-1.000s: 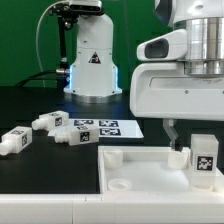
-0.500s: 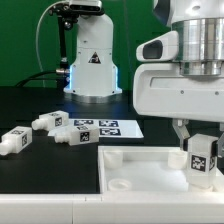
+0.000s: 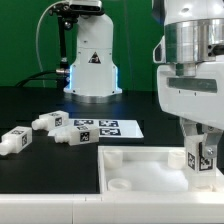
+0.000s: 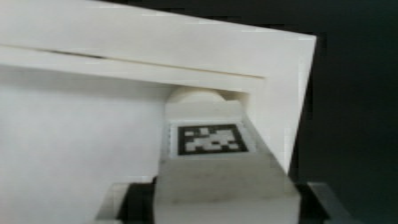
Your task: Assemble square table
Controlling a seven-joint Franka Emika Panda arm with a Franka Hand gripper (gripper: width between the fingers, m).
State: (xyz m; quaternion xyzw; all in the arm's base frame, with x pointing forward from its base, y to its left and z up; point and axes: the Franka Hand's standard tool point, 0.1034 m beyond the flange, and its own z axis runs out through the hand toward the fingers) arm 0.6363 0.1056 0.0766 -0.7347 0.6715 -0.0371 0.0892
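Observation:
The white square panel (image 3: 150, 168) with a raised rim lies at the front of the table, a round corner socket (image 3: 120, 184) showing near its front. My gripper (image 3: 203, 160) is shut on a white leg with a tag (image 3: 204, 158) and holds it upright over the panel's corner at the exterior view's right. In the wrist view the leg (image 4: 217, 150) stands between my fingers (image 4: 135, 202), its far end at the panel's rim (image 4: 178, 62). Three more legs (image 3: 46, 122), (image 3: 70, 135), (image 3: 15, 139) lie on the black table at the exterior view's left.
The marker board (image 3: 105, 128) lies flat behind the panel. The robot's white base (image 3: 92, 65) stands at the back. The black table top (image 3: 40, 165) surrounds the parts.
The wrist has turned about its axis with the leg in it; the leg's tag now faces more sideways. The leg stays over the same corner of the panel.

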